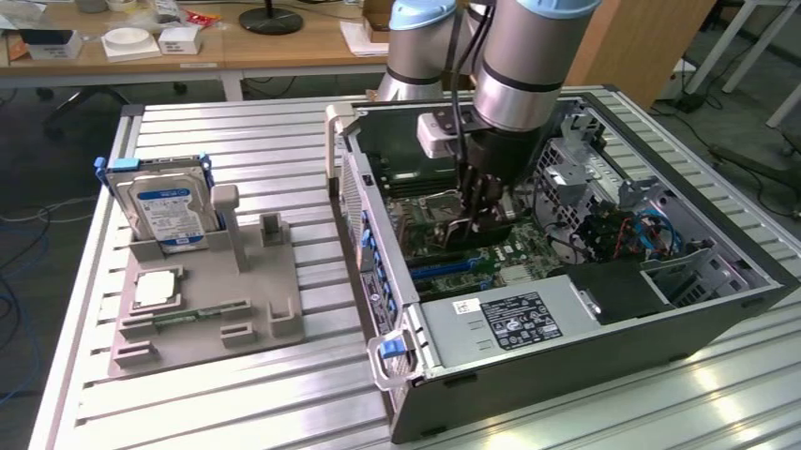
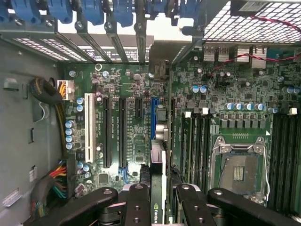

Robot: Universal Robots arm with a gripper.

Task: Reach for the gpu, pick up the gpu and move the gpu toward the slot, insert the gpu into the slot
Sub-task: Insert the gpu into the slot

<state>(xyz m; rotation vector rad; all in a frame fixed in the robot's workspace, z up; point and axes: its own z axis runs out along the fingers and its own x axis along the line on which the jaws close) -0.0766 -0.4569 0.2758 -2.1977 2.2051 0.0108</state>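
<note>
Between your gripper's [image 2: 159,200] two dark fingers [image 2: 137,207] sits the gpu [image 2: 157,188], held edge-on: you see its thin dark edge with a pale logo and a silvery strip running up toward the board. The jaws stand narrowly parted, closed on the card from both sides. The card hangs just above the green board [image 2: 136,89], roughly in line with the blue connector strip [image 2: 154,117]; whether it touches anything below you cannot tell. The slot [image 2: 122,132], that blue strip, lies near long black strips and a white one [image 2: 88,125].

From the exterior view, your gripper [image 1: 482,220] reaches down inside the open computer case [image 1: 701,319], over the board. On the exterior view's left, well apart from the case, a grey holder [image 1: 206,309] on the slatted table [image 1: 601,412] carries a hard drive [image 1: 169,211] with a blue label, standing upright.
</note>
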